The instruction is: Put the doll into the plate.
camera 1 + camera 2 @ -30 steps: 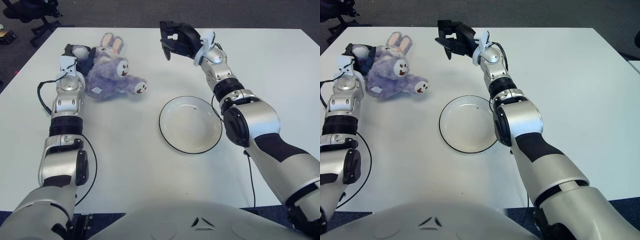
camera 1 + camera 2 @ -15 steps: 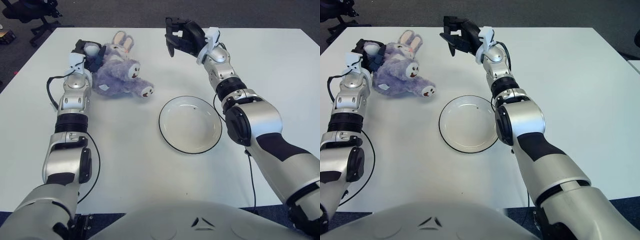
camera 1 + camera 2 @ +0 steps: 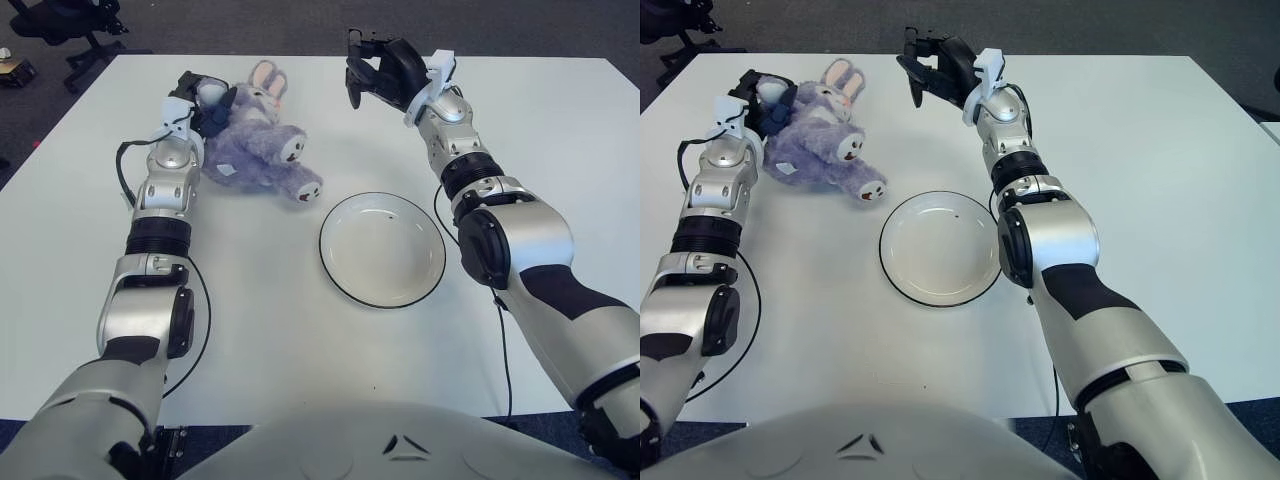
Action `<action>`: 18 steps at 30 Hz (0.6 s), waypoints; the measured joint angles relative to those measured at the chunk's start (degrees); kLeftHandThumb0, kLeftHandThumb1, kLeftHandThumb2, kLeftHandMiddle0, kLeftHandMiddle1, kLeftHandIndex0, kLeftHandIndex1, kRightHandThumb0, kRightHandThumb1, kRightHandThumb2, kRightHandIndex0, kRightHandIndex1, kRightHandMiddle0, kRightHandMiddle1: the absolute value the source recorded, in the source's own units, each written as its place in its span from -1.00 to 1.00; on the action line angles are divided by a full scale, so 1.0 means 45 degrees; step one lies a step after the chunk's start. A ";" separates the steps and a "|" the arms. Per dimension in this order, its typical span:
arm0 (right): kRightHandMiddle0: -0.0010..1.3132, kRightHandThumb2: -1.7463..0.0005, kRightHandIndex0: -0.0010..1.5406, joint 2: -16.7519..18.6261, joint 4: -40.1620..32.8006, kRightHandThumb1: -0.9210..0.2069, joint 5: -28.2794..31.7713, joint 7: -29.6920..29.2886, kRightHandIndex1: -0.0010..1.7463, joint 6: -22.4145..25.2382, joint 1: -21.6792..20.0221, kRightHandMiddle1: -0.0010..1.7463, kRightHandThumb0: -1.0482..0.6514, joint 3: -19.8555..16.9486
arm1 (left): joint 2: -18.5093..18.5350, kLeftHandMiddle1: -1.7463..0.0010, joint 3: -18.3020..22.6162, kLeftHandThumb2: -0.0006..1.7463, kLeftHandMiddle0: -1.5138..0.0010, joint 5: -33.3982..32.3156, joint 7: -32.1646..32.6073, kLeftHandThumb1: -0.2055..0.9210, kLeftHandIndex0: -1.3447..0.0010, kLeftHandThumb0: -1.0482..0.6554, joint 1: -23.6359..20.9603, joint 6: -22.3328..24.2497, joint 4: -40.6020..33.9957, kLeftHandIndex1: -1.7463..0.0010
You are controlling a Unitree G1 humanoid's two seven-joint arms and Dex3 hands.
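We are gripping purple bunny doll (image 3: 258, 155) with left hand (image 3: 205, 100), far left of plate (image 3: 383, 249); pink ears, white-soled feet. Right hand (image 3: 382, 72) hovering far, fingers curled, empty.

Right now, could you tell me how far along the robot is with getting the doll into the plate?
Done: the left hand is closed on the purple bunny doll at its far left side. In hand: the doll is held just above the table, left of the plate and outside its rim. Left: carrying it over and releasing it in the plate, which holds nothing. The right hand shows beyond the plate, holding nothing.
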 measured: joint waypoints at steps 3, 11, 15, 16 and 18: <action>0.03 0.68 0.17 -0.0075 -0.0014 -1.00 0.0111 0.0027 1.00 0.0058 0.0000 1.00 -0.18 -0.0048 | -0.0135 -0.63 -0.0042 -0.69 0.27 -0.0049 -0.0170 1.00 0.49 0.22 -0.0132 -0.0080 0.0093 -0.55; 0.03 0.67 0.16 -0.0236 -0.0053 -1.00 0.0193 0.0118 1.00 0.0231 0.0000 1.00 -0.17 -0.0138 | -0.0293 -0.63 -0.0240 -0.69 0.27 0.0073 -0.0293 1.00 0.49 0.22 -0.0410 -0.0323 0.0495 -0.56; 0.03 0.67 0.16 -0.0269 -0.0056 -1.00 0.0204 0.0117 1.00 0.0281 0.0000 1.00 -0.17 -0.0163 | -0.0339 -0.64 -0.0321 -0.69 0.27 0.0136 -0.0293 1.00 0.49 0.22 -0.0522 -0.0403 0.0633 -0.55; 0.03 0.67 0.16 -0.0271 -0.0061 -1.00 0.0206 0.0116 1.00 0.0294 0.0000 1.00 -0.17 -0.0167 | -0.0358 -0.64 -0.0334 -0.69 0.27 0.0148 -0.0293 1.00 0.49 0.22 -0.0542 -0.0447 0.0679 -0.55; 0.03 0.66 0.15 -0.0273 -0.0064 -1.00 0.0208 0.0116 1.00 0.0313 0.0000 1.00 -0.17 -0.0173 | -0.0392 -0.64 -0.0354 -0.69 0.27 0.0188 -0.0294 1.00 0.49 0.22 -0.0568 -0.0533 0.0762 -0.55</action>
